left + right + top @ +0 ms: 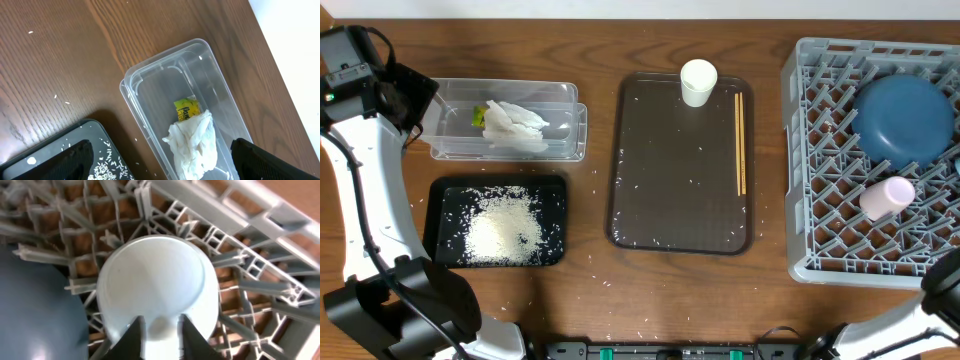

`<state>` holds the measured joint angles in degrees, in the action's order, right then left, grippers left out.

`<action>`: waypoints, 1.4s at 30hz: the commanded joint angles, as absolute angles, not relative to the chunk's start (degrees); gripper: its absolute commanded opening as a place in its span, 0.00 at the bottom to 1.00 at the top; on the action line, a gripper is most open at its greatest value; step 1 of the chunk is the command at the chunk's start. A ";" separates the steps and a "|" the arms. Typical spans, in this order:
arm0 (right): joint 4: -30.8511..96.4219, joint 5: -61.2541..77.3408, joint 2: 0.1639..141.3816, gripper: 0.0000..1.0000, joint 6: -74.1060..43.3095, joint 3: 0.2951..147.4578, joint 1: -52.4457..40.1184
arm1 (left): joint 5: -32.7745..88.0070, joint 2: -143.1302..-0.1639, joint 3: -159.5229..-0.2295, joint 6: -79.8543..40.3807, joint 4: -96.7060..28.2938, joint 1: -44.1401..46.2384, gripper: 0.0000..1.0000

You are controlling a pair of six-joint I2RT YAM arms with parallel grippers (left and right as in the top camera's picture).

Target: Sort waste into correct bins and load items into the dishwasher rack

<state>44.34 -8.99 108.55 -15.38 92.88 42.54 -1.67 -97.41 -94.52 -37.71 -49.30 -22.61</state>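
Black plastic sits nearest the robot: the black tray [438,250], left of the brown serving tray [670,180], holds the heap of rice [503,228]. That part of the waste looks sorted, though stray grains dot the table [600,40] around it and the serving tray's surface.

Right of the serving tray, the rack [820,200] is partly loaded. The pink cup [887,196] lies on its side toward the rack's near half. The right wrist view shows the light-blue bowl [157,292] resting among the pegs beside the dark-blue dish [903,120], which sits further back. The right gripper [160,327] straddles the bowl's near edge with its jaws part-way apart; I cannot tell whether they pinch it or have let go.

On the serving tray itself, the chopsticks [740,140] lie along its right edge, not yet loaded.

Left of the serving tray's far half, the clear tub [455,148] contains the tissue [515,127] and the snack wrapper [186,109], so that waste seems done too. The left gripper [161,150] hangs above the tub, spread wide with nothing between its fingers.

Furthest back, the white cup [698,82] stands upright at the serving tray's far edge.

My judgement: both bins are filled and three items are racked, leaving the chopsticks and white cup.
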 commanded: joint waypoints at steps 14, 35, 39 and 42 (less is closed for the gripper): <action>49.43 -6.76 104.12 0.99 -22.26 92.01 42.78 | -1.76 -96.99 -94.83 -38.24 -49.43 -22.70 0.91; 40.38 2.96 106.04 0.99 -48.77 82.89 48.27 | -1.76 -96.99 -94.83 -38.24 -49.45 -22.70 0.91; 30.48 9.61 106.04 0.99 -48.66 78.72 49.21 | -1.76 -96.99 -94.83 -38.24 -49.43 -22.70 0.91; 24.53 10.61 106.04 0.99 -49.78 76.77 49.21 | -1.76 -96.99 -94.83 -38.24 -49.45 -22.70 0.91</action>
